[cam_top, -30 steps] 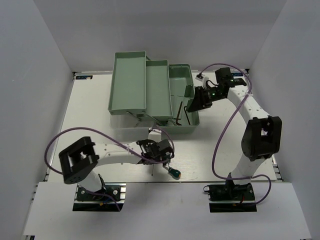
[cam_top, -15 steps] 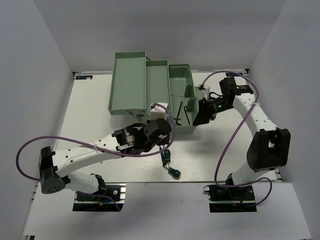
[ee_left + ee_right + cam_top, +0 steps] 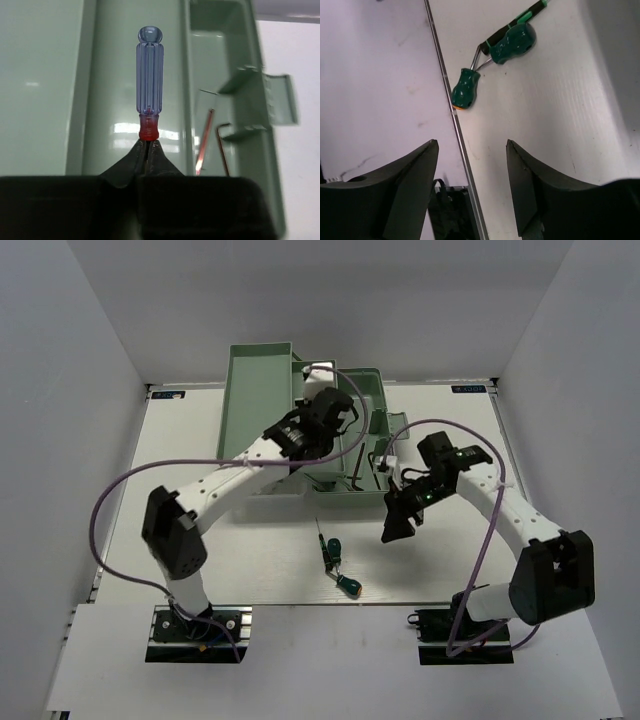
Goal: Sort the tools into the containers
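**A:** What is shown from above?

**B:** The left gripper (image 3: pixel 325 418) is held out over the toolbox (image 3: pixel 362 385). The right gripper (image 3: pixel 396 524) is held over the bench (image 3: pixel 200 510), just in front of the toolbox. Three tools are seen lying on the bench: a thin driver (image 3: pixel 321 538), a stubby driver (image 3: pixel 333 551) right beside it, and a second stubby driver (image 3: pixel 349 585) near the front edge. All three are found to the left of the right gripper and closer to the arm bases.

**A:** What is shown by the left wrist camera?

**B:** The left gripper is closed on a blue driver (image 3: pixel 150 75), which is pinched just under its red collar. The handle is pointed straight away from the gripper. Its long line is laid the same way as the middle tray (image 3: pixel 112 75), which is right below it. A hex key (image 3: pixel 223 150) is seen in the base (image 3: pixel 215 75), off to the right.

**A:** And by the right wrist camera?

**B:** The right gripper is open, and nothing is held in it. The second stubby driver is seen straight ahead of it, beside the bench edge and tilted. The other two tools are seen farther on and a bit to the right.

**A:** What is needed next?

**B:** The blue driver can likely be let go as it is, since it is lined up with the tray. The bench tools are likely best left to the right arm, which is nearer.
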You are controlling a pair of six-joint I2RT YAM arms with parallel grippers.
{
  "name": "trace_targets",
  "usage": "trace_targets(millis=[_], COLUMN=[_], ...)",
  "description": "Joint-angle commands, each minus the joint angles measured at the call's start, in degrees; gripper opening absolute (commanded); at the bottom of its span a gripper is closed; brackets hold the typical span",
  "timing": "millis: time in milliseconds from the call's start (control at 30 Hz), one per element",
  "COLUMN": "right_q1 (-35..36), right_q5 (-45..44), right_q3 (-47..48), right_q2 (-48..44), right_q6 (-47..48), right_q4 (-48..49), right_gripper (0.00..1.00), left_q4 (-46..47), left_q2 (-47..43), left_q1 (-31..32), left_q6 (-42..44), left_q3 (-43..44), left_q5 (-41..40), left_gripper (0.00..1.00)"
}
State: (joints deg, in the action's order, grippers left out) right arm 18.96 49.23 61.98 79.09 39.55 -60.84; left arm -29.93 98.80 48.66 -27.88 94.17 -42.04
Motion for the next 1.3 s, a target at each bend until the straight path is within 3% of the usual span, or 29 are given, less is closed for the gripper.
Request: trace_targets(millis=[0,133,167,267,367,500,567,733,833,1000,1267], right_q1=[3.26,6.52,9.22,14.93,21.17,29.18,30.69,33.33,33.51,34.21,38.34], right_q5=[-4.31,-8.27,-10.97,-16.6,-22.75,-34.78,-37.18,-42.11,-43.77,-44.48,-48.96], right_q3=[-2.47,-4.58,-4.84,-5.37,-4.94,-0.55,4.1,9.65,13.07,13.35,4.21], right_q2=[-2.8,-4.2,-4.38,-4.12,-1.84,4.74,10.81,20.03,24.16,26.99,24.71], right_q6=[-2.61,-6.23,-7.11,-11.49,-17.39,-26.88,-32.75,-40.68,-42.89,-45.52,-48.78], right_q4=[8.18,16.25,18.19,23.38,30.39,32.45,31.58,31.65,30.18,29.37,35.95], right_gripper=[0.63,0.63,0.63,0.6,0.57,0.56,0.59,0.62,0.63,0.63,0.6], left_q4=[-1.6,-3.03,-3.03,-3.03,-3.73,-3.63,-4.42,-7.76,-14.25,-17.61,-16.56], left_q2=[3.75,7.36,7.37,6.76,3.6,-6.14,-15.51,-36.55,-44.54,-50.02,-50.82], left_q1=[-3.82,-6.29,-6.3,-7.53,-7.53,-6.84,-6.3,-6.3,-6.3,-6.3,-6.3], left_q6=[4.5,5.55,6.16,6.17,6.17,7.84,8.54,1.09,-2.35,-5.61,-6.4], left_q3=[8.72,12.87,12.88,14.19,14.03,8.24,0.69,-19.59,-24.28,-27.55,-30.01], left_q5=[0.47,3.63,5.03,6.18,7.75,10.05,11.19,12.51,12.51,13.83,15.58], left_gripper=[0.16,0.47,0.59,0.71,0.74,0.77,0.81,0.88,0.9,0.91,0.91])
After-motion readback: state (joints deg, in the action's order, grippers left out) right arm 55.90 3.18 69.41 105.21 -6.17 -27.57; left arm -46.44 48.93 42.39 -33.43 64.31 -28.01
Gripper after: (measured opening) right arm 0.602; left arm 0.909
